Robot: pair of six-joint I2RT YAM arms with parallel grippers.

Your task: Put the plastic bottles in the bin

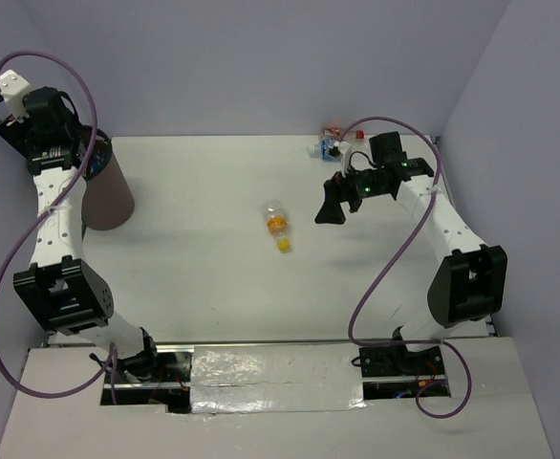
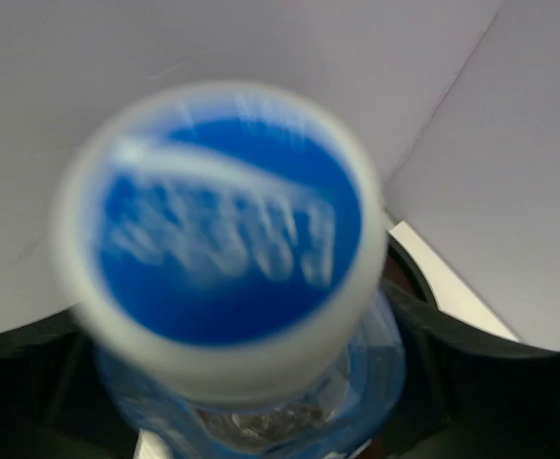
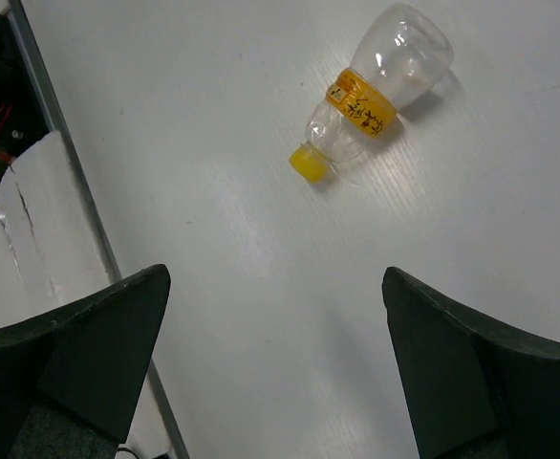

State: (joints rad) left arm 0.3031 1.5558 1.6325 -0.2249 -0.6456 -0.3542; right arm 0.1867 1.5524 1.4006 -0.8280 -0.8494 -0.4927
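My left gripper (image 1: 39,131) is raised over the brown bin (image 1: 113,196) at the far left. It is opening around a clear blue-labelled bottle (image 2: 261,402), whose white and blue cap (image 2: 225,229) fills the left wrist view. The bin's black rim (image 2: 416,273) shows just behind the bottle. An orange-labelled bottle with a yellow cap (image 1: 277,226) lies on its side mid-table and also shows in the right wrist view (image 3: 376,91). My right gripper (image 1: 335,203) is open and empty, hovering to the right of it (image 3: 275,354). More small bottles (image 1: 330,143), one red-labelled, lie at the back.
The white table (image 1: 213,277) is enclosed by grey walls at the back and on both sides. A metal rail and a cardboard edge (image 3: 41,191) run along the near side. Purple cables loop round both arms.
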